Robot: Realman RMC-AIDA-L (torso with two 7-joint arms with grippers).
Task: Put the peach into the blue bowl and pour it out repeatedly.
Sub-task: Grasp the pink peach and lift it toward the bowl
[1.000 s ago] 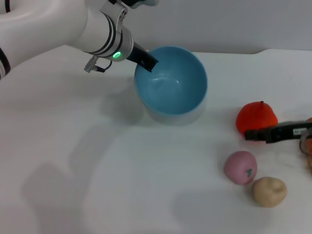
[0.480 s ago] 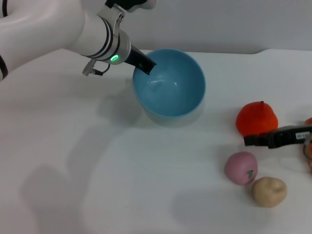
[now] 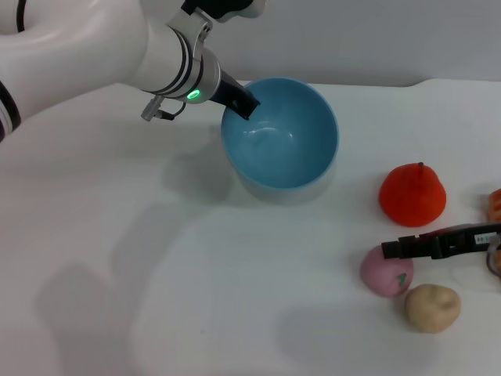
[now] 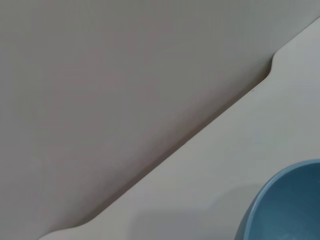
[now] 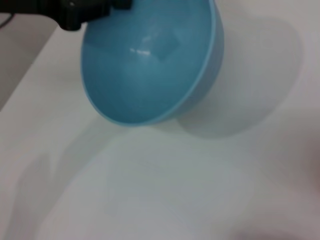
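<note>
Left gripper (image 3: 244, 104) grips blue bowl (image 3: 280, 145) rim; peach (image 3: 386, 272) apart.

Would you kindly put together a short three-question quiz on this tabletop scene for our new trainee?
1. True or false: the peach lies inside the blue bowl.
2. Which gripper is at the bowl's rim: A) left gripper, B) right gripper?
3. Fill in: the fruit nearest the peach on the white table is the beige ____.

Key
1. False; the bowl is empty and the peach lies on the table under the right gripper's tip.
2. A.
3. potato.
</note>
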